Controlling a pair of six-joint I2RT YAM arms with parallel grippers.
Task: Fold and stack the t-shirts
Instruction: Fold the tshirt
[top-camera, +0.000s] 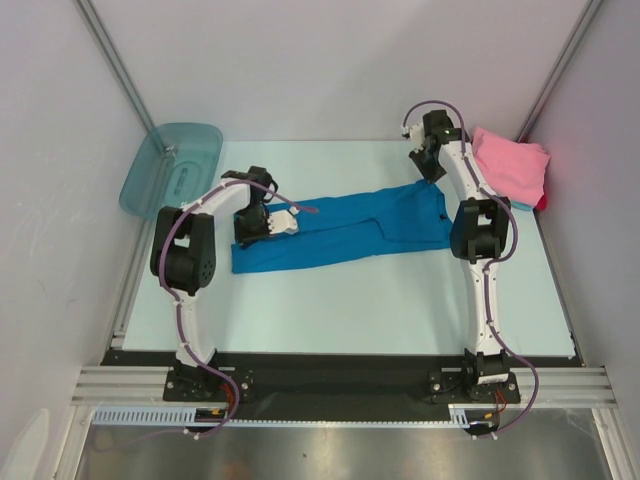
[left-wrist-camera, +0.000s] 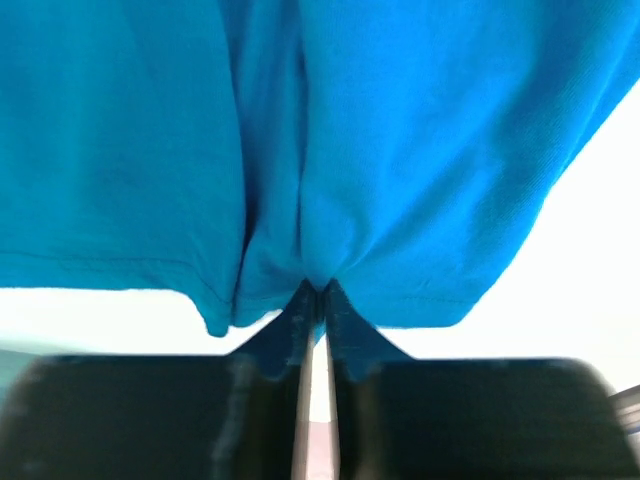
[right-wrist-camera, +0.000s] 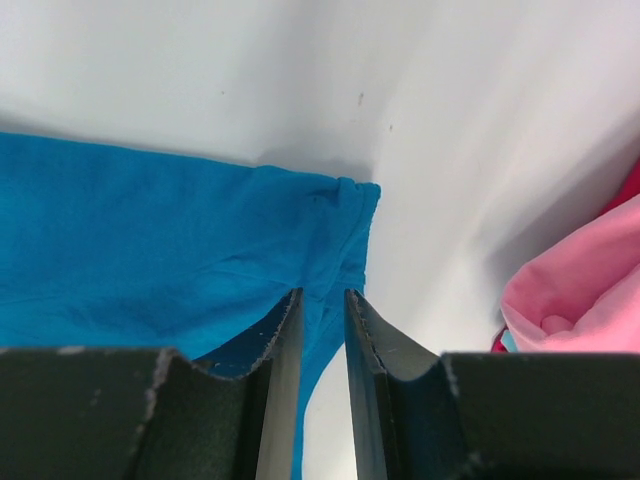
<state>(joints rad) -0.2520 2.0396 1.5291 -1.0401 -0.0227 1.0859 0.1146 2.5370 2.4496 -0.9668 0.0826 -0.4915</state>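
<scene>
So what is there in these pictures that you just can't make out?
- How many shirts lie under the pink t-shirt: in the top view it covers the pile, leaving only slivers of red and light blue at its edge.
- The right tool: the right wrist view shows blue t-shirt cloth between its fingers, but not whether they grip it.
- The teal tub's contents: too small and hazy from above.
- The blue shirt's whole outline: both wrist views cut it off.

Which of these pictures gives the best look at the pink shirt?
The top view: the pink shirt lies bunched at the table's far right corner. The right wrist view catches only a corner of it; the left wrist view shows none.
</scene>
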